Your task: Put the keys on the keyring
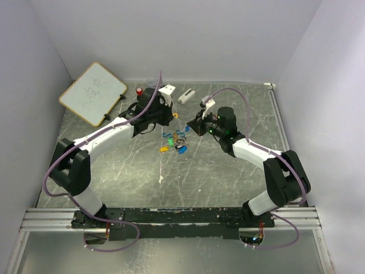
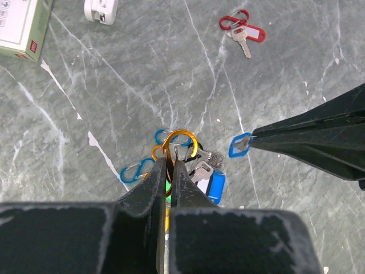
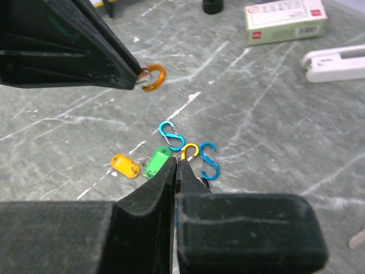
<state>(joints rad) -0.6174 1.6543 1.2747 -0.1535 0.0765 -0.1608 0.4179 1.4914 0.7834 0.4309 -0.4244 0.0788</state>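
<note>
Left jaws pinched on orange keyring (image 2: 180, 144), right jaws pinching blue key (image 2: 239, 145) just beside it

Orange keyring (image 2: 180, 144) pinched at one end, blue-headed key (image 2: 240, 145) just beside it, colourful keys (image 2: 215, 185) clustered nearby, red key (image 2: 246, 34) apart

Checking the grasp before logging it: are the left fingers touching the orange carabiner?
Touching. The left wrist view shows the left fingers pinched shut on the lower end of the orange carabiner, with no gap between them.
</note>
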